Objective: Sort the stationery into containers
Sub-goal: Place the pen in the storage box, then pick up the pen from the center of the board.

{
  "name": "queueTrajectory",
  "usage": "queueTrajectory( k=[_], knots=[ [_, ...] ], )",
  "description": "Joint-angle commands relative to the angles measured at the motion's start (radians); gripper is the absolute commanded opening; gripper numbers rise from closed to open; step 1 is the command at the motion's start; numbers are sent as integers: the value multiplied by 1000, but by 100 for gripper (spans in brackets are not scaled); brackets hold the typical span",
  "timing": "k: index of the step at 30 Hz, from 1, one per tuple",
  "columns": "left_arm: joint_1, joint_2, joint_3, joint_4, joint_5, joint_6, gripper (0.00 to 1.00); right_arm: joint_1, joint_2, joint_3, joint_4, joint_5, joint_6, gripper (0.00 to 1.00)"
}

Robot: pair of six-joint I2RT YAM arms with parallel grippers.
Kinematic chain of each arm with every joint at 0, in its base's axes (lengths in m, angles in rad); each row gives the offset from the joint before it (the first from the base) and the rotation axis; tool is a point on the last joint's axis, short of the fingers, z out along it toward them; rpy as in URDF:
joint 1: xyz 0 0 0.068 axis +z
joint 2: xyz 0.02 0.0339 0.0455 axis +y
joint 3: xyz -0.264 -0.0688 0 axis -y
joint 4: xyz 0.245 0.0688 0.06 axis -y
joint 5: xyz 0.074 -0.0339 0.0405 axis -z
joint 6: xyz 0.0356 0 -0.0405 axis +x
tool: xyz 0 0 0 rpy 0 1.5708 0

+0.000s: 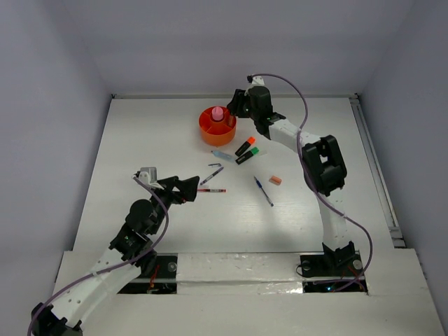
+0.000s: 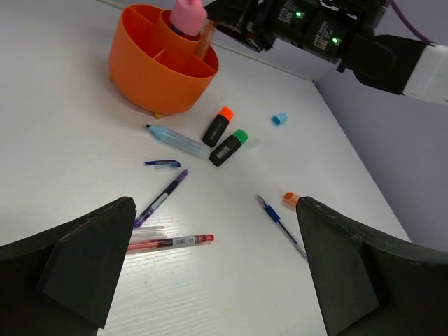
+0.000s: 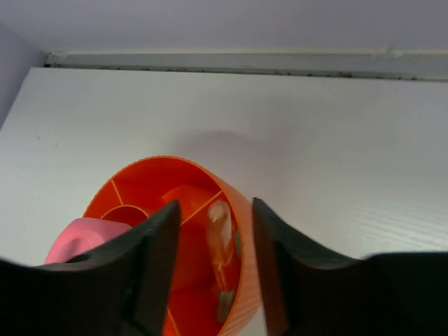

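orange cup (image 1: 213,134): far middle of the table (image 1: 140,140), divided inside into compartments.
pink bottle (image 1: 218,113): upright in one compartment of the orange cup.
right gripper (image 3: 215,206): over the cup's right side, fingers apart, gripping nothing.
peach marker (image 3: 218,241): stands in a compartment by the cup's right rim, between the right fingers and clear of both.
left gripper (image 2: 215,204): near left, jaws wide apart and empty, over the table.
red pen (image 1: 211,190): flat on the table, just right of the left gripper.
purple pen (image 1: 211,176): just beyond the red pen.
light-blue pen (image 1: 220,155): just near of the cup.
orange-capped marker (image 1: 245,146) and green-capped marker (image 1: 246,155): side by side, near right of the cup.
blue pen (image 1: 264,190): right of centre.
peach cap (image 1: 275,180): just right of the blue pen.
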Motion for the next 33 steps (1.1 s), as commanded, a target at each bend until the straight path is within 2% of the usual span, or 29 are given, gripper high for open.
queueTrajectory(
  k=[1, 2, 5, 8, 10, 11, 12, 13, 15, 20, 22, 25, 26, 28, 29, 32, 33],
  knots=[
    [2, -3, 16, -19, -94, -41, 99, -7, -86, -22, 45, -54, -4, 55],
    [2, -3, 19, -25, -100, -52, 99, -7, -98, -26, 41, -57, -4, 59],
    [2, -4, 45, -64, -121, -54, 99, -7, -165, -71, 33, -71, -8, 64],
    [2, -11, 82, -114, -147, -75, 99, -7, -270, -155, 33, -89, -16, 61],
    [2, -12, 103, -153, -167, -118, 99, -7, -333, -221, 51, -124, -7, 52],
    [2, -12, 110, -166, -178, -133, 99, 5, -395, -285, 56, -137, -4, 32],
    [2, -9, 128, -204, -208, -150, 99, 5, -422, -308, 45, -152, -11, 24],
    [2, -6, 139, -228, -227, -184, 99, 37, -443, -325, 27, -173, -18, 12],
    [2, 3, 178, -298, -291, -216, 99, 66, -489, -359, -33, -193, -48, 6],
    [2, 6, 272, -435, -382, -301, 99, 172, -542, -434, -97, -267, -76, 4],
    [2, -11, 306, -466, -390, -296, 99, 233, -542, -436, -133, -342, -76, 7],
    [2, -50, 352, -498, -387, -287, 99, 338, -514, -402, -189, -341, -111, 21],
    [2, -61, 366, -507, -390, -284, 99, 361, -479, -357, -223, -335, -125, 33],
    [2, -89, 413, -535, -399, -269, 99, 404, -435, -306, -287, -303, -157, 45],
    [2, -95, 430, -547, -403, -266, 99, 436, -408, -251, -309, -290, -166, 56],
    [2, -123, 495, -593, -422, -241, 99, 476, -307, -175, -378, -247, -188, 70],
    [2, -136, 507, -616, -437, -236, 99, 501, -251, -116, -422, -237, -202, 78]
  ],
)
